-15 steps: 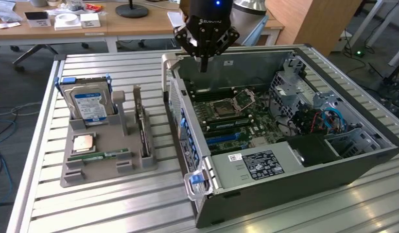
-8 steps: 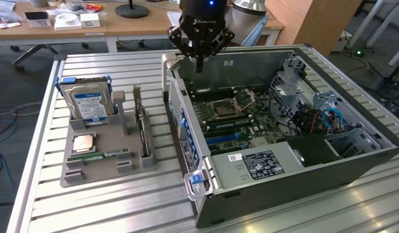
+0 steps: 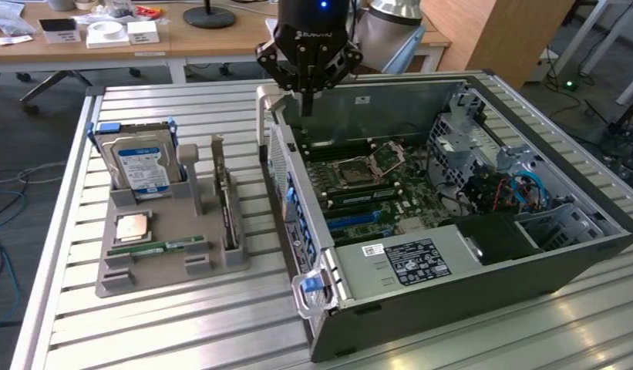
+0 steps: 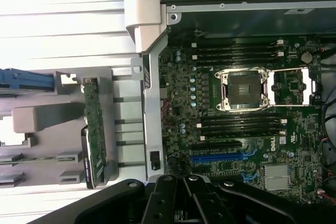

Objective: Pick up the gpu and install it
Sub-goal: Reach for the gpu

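Observation:
The gpu is a thin dark card with a metal end bracket, standing on edge in a slot at the side of a grey holder nearest the case. In the wrist view the gpu runs along the holder's edge, apart from the gripper. My black gripper hangs shut and empty over the rear corner of the open computer case, with its fingers pointing down. The gripper shows above the case wall, near the motherboard and its blue expansion slot.
The holder also carries a blue-labelled hard drive, a CPU chip and a green RAM stick. Everything sits on a slatted metal table. Inside the case are an open CPU socket, cables and a drive cage.

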Tool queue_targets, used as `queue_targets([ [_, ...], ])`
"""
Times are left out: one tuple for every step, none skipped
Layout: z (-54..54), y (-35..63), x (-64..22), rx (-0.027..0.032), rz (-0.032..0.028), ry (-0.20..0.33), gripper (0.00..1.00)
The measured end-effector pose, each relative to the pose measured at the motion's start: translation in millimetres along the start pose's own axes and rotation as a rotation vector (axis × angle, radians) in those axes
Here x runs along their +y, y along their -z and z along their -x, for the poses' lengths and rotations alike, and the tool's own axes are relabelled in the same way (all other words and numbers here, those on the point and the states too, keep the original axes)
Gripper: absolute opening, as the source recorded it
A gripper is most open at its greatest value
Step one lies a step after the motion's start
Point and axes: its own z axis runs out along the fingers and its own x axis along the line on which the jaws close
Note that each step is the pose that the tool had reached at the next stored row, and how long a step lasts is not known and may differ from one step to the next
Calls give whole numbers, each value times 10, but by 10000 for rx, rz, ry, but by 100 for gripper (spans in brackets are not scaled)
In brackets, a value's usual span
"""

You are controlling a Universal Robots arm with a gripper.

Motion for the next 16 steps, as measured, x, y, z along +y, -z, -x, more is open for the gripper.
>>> queue_targets([
  [-14,1,-1,0,-1,0,11],
  [-28,1,-2,0,0,0,11],
  [-44,1,-3,0,0,1,11],
  [-58,1,-5,0,-1,1,11],
  [-72,1,-6,0,-1,1,11],
  [-86,2,-7,0,-1,1,11],
  [-99,2,-8,0,-1,0,11],
  [-113,2,-9,0,0,0,11],
  [-126,2,-10,0,-1,0,11],
  [-139,3,-10,0,-1,0,11],
  [-152,3,-11,0,0,0,11],
  [-167,3,-13,1,-1,0,11],
  [-179,3,-13,0,0,0,11],
  [-193,3,-15,0,0,1,11],
  [-206,4,-16,0,-1,0,11],
  [-219,4,-17,0,-1,1,11],
])
